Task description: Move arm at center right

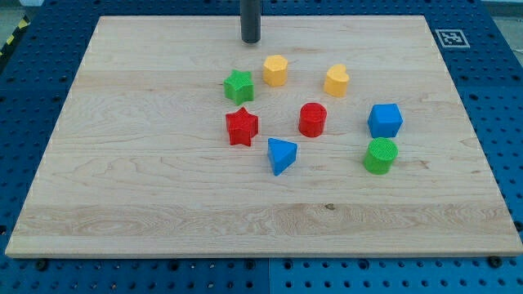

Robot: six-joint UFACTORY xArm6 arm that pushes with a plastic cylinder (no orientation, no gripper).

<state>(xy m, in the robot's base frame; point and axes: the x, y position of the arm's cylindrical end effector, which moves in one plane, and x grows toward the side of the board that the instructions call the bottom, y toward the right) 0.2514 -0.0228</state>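
My tip [250,40] rests on the board near the view's top, just above and left of the yellow hexagon [275,70] and above the green star [239,85], touching neither. Further blocks lie in a loose cluster at the middle: a yellow heart-like block [336,80], a red star [242,126], a red cylinder [312,119], a blue triangle [281,155], a blue cube-like block [385,120] and a green cylinder [380,156].
The wooden board [163,204] lies on a blue perforated table [24,98]. A black-and-white marker tag [452,37] sits at the board's top right corner.
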